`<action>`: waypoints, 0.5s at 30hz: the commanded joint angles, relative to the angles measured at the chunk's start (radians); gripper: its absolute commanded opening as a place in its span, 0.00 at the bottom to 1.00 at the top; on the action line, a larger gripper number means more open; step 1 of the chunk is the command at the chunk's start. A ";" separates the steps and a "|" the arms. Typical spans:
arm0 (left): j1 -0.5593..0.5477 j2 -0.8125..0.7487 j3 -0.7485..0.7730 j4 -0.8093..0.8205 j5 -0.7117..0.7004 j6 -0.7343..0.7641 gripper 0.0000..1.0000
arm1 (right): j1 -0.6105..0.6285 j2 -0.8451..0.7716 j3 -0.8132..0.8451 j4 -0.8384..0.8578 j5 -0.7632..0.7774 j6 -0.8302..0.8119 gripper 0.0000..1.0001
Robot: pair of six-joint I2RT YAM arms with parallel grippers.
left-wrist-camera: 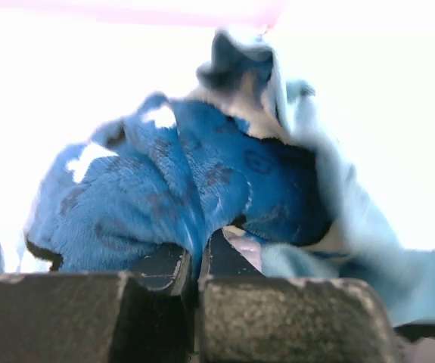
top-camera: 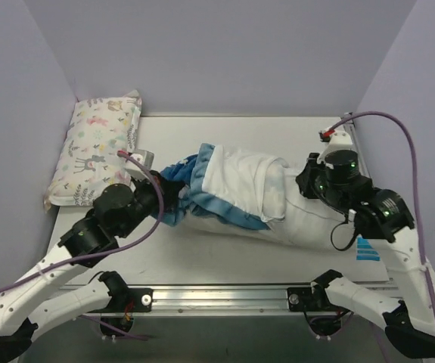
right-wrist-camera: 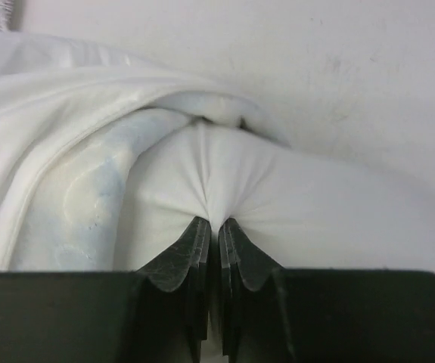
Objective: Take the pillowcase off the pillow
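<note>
Left pincer (left-wrist-camera: 196,261) clamped on the pillowcase (left-wrist-camera: 149,197) at its blue ruffled end; right pincer (right-wrist-camera: 215,231) clamped on the pillow (right-wrist-camera: 293,204) at the opposite end.

**Animal-print pillow (top-camera: 96,151) and striped sticker (top-camera: 368,248) on table (top-camera: 225,253)**

The animal-print pillow lies along the table's far left edge, against the lilac wall (top-camera: 20,113). The striped sticker, blue, lies flat near the table's right edge.

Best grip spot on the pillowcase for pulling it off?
The pillowcase's bunched blue ruffle at its left end, approached from the left. That fabric stands loose off the pillow, so jaws pinch cloth only. The left gripper is shut there; right gripper is shut on the pillow's far end.
</note>
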 commanded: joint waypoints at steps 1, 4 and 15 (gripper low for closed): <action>-0.018 0.053 0.237 -0.184 -0.190 -0.004 0.00 | -0.002 -0.006 0.142 -0.040 -0.014 -0.018 0.00; 0.060 0.281 0.382 -0.284 -0.181 0.006 0.00 | -0.093 0.175 0.176 0.027 -0.111 -0.016 0.03; 0.476 0.758 0.410 -0.111 0.262 -0.112 0.01 | -0.203 0.676 0.251 0.201 -0.250 0.030 0.74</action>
